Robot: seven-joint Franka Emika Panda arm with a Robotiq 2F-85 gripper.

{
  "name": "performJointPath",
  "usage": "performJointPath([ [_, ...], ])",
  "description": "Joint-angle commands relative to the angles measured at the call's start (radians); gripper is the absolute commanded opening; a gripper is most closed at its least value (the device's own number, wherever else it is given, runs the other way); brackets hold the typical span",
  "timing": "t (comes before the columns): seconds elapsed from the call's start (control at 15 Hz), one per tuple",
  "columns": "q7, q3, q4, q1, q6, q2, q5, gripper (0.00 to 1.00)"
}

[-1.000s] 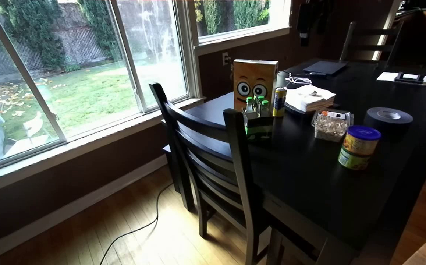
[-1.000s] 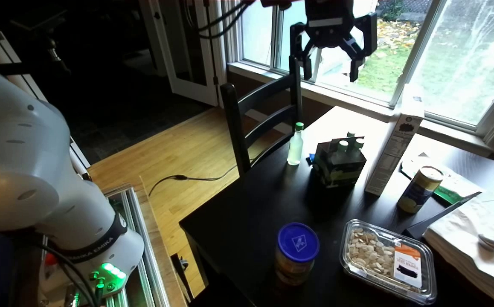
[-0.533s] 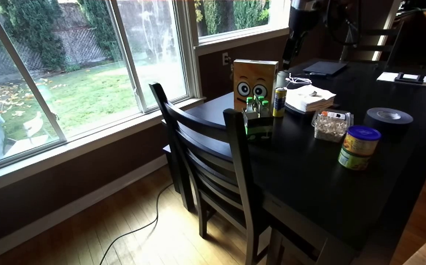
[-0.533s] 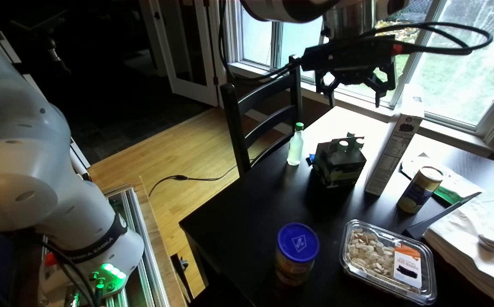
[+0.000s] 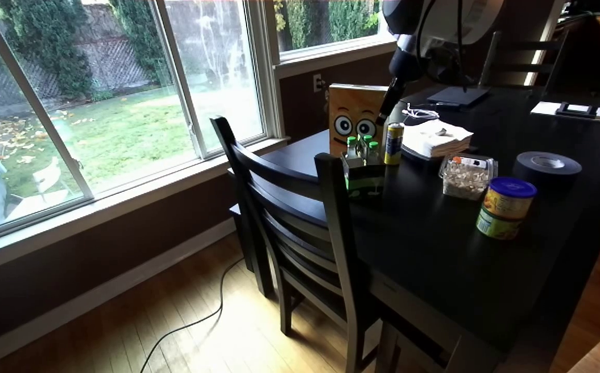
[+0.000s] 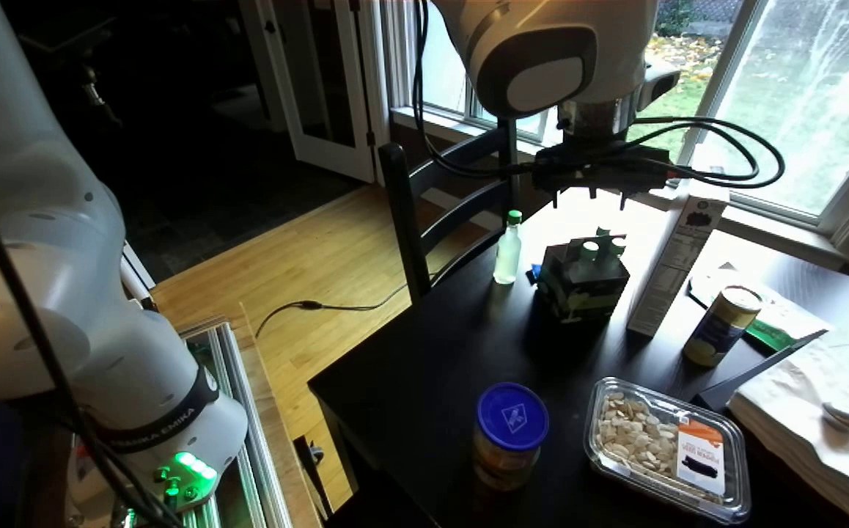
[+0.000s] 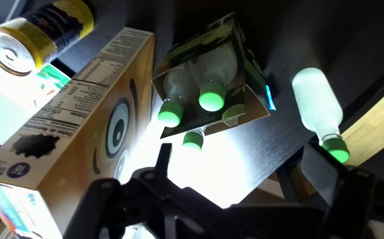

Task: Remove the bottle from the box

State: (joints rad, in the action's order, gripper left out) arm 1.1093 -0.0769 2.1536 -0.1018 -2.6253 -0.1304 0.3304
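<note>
A dark carton box with green print [image 6: 584, 290] stands on the table and holds small bottles with green caps [image 7: 212, 99]; three caps show in the wrist view. A lone pale-green bottle [image 6: 507, 253] stands upright outside it near the table edge; it also shows in the wrist view [image 7: 319, 103]. The upright tan box with two eyes [image 5: 357, 103] stands close beside the carton, large at left in the wrist view [image 7: 89, 132]. My gripper [image 7: 240, 146] is open with nothing between its fingers. In an exterior view the gripper [image 6: 589, 199] hangs above the carton, apart from it.
A blue-and-yellow can [image 6: 721, 323] stands by the tan box. A blue-lidded jar [image 6: 510, 440], a clear tub of seeds [image 6: 666, 447] and a napkin stack [image 6: 813, 433] are on the table. A chair [image 5: 295, 181] stands at the table's edge.
My gripper has come down from high up toward the carton, and the arm has entered an exterior view from the top. The jaws stay apart. The objects on the table have not moved.
</note>
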Motion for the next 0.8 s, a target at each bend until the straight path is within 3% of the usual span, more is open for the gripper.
performJointPath([
  [0.0, 0.032, 0.030, -0.003, -0.028, 0.000, -0.008, 0.023, 1.00],
  [0.27, 0.065, 0.039, -0.012, -0.039, 0.000, -0.021, 0.046, 1.00],
  [0.73, 0.268, 0.080, -0.044, -0.100, -0.007, -0.070, 0.270, 1.00],
])
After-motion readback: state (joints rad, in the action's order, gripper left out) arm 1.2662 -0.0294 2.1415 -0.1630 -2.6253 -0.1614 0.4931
